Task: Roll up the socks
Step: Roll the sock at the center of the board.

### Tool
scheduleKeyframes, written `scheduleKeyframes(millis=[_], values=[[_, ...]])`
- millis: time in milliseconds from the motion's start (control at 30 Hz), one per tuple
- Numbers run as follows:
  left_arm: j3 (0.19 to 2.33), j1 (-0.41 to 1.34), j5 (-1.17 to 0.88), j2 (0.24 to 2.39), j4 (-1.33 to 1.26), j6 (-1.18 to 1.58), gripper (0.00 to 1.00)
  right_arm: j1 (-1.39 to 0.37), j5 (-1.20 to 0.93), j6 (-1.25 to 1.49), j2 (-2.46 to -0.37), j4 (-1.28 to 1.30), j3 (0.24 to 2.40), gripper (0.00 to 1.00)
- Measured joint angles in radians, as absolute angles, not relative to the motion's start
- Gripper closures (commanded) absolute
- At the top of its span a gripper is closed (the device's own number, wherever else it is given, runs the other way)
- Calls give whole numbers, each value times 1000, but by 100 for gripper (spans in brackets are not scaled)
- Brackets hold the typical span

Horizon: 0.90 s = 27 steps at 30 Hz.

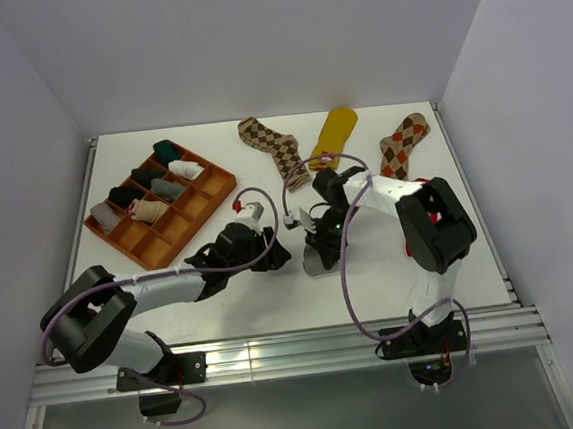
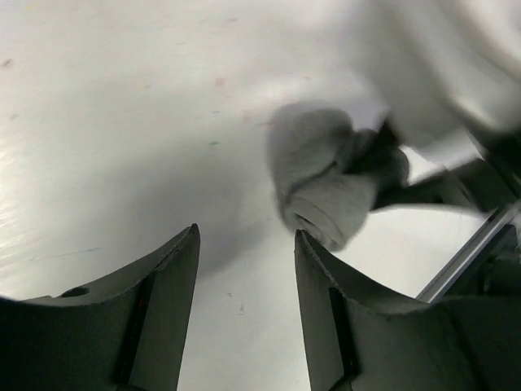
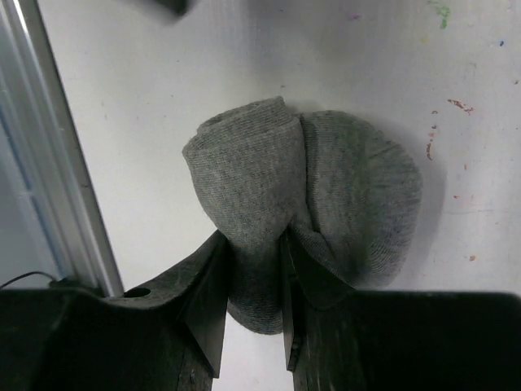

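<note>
A grey sock (image 3: 277,175), rolled into a fat bundle, is pinched at one fold by my right gripper (image 3: 254,244), which is shut on it just above the table. From above, the grey sock (image 1: 314,263) hangs under the right gripper (image 1: 320,244) near the table's middle front. My left gripper (image 1: 276,254) sits just left of it, open, with nothing between its fingers (image 2: 175,269). In the left wrist view the grey roll (image 2: 321,183) lies ahead and slightly right of the left gripper (image 2: 247,236). At the back lie a brown argyle sock (image 1: 271,146), a mustard yellow sock (image 1: 335,133) and a second argyle sock (image 1: 404,145).
An orange compartment tray (image 1: 226,183) stands at the back left with several rolled socks in its cells. The aluminium rail (image 1: 278,351) runs along the table's near edge. White walls close in the table's left, back and right sides.
</note>
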<state>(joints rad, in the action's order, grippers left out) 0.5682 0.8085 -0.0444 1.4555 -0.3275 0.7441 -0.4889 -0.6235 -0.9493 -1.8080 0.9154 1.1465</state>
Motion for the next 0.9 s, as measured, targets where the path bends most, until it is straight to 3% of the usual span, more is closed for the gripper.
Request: scheduleKeyframes(millis=[333,900], values=[[699,972,80,1499,-302,443,43,-433,-718,-988,-2040,1175,1374,76],[850,984,-104,1705,-269,274,44,-413,-734,-968,-2127,1293,1429,76]])
